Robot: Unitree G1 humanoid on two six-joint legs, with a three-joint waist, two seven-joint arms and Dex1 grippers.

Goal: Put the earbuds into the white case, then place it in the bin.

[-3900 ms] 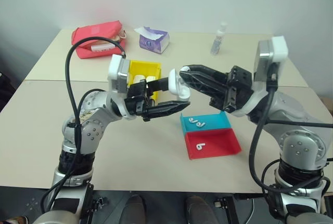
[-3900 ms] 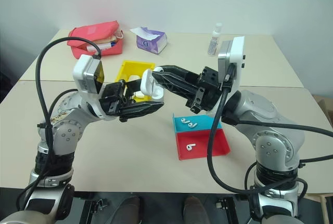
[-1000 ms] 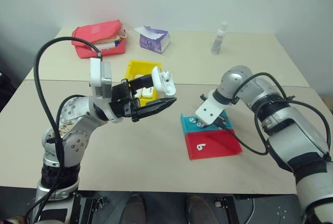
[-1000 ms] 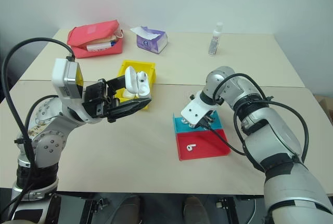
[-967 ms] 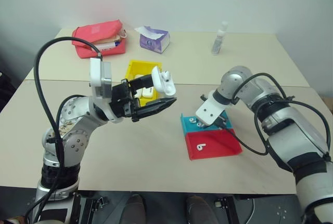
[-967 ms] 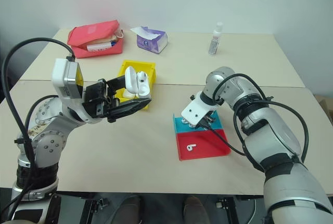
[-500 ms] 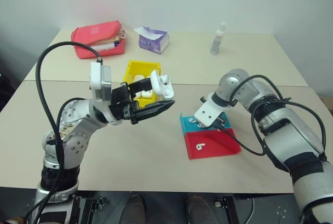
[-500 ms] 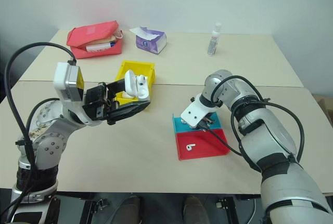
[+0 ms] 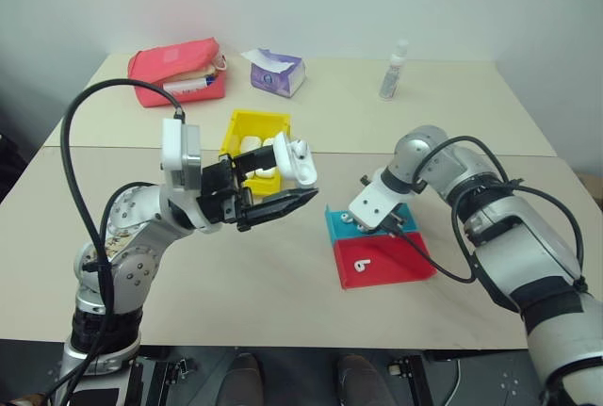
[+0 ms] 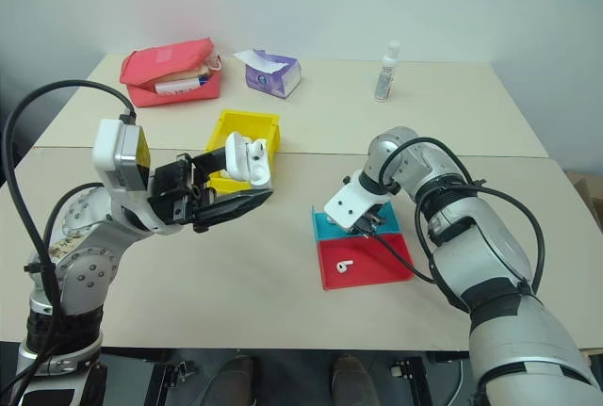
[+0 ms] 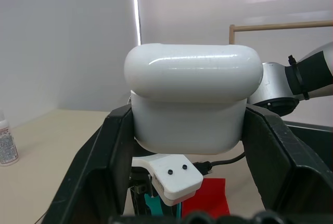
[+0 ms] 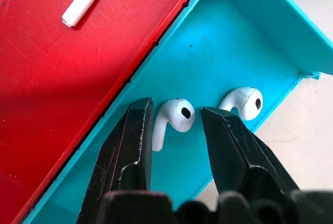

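Right gripper [image 12: 177, 125] straddling an earbud [image 12: 174, 117], jaws parted.
I'm seeing it lowered into the teal tray [image 12: 250, 42] since earlier; left gripper [image 9: 283, 183] clenching the case [image 9: 292, 161], at nine o'clock of the tray, awaiting buds.

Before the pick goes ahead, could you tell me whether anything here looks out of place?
Nothing stands out. The left gripper holds the white case squarely, and two earbuds lie loose in the teal tray, one between the right gripper fingers.
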